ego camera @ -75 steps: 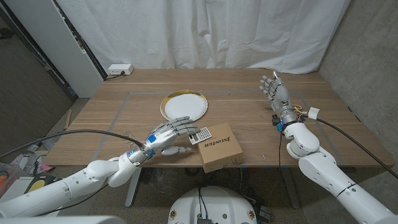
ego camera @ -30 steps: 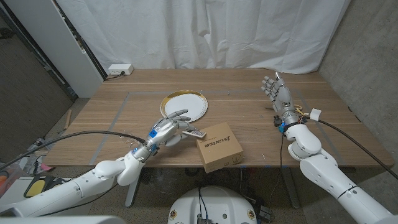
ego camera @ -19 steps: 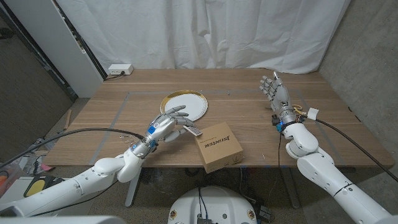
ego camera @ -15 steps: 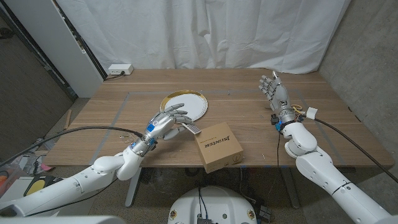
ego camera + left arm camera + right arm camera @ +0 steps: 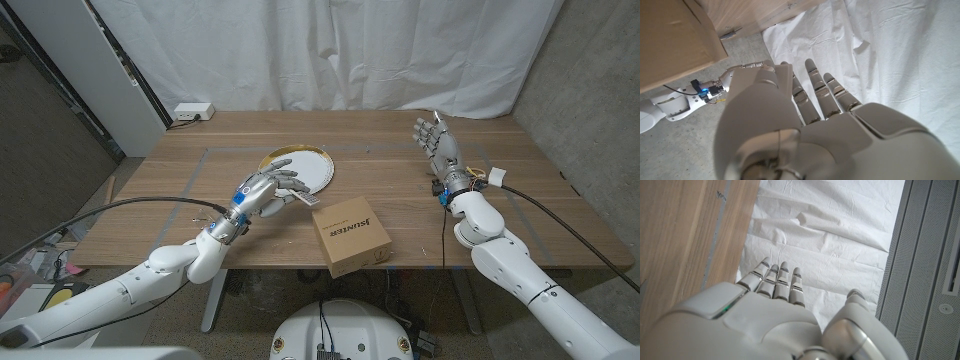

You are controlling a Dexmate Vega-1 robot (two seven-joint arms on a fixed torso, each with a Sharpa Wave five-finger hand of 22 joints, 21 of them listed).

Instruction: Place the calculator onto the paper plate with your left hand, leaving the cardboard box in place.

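Holding the small grey-and-white calculator above the wooden bench, the left hand sits at the near rim of the round white paper plate with a gold edge. The fingers are curled around one end of the calculator; its other end sticks out toward the brown cardboard box with printed lettering. The calculator looks lifted off the bench, just between the plate's near rim and the box's far corner, and not yet over the plate's middle. I cannot tell whether it touches the plate rim.

The box rests on the bench near the front edge, turned at a slight angle, apart from the plate and from both hands.

The right hand is raised upright over the right part of the bench, well apart from the box and plate. Its fingers are spread and extended, and it holds nothing. In the right wrist view the back of that hand shows with fingers straight, against white curtain.

In the left wrist view the back of the left hand shows, with the box at one corner and the right hand beyond it.

A white power strip lies at the far left corner of the bench, in front of the white curtain.
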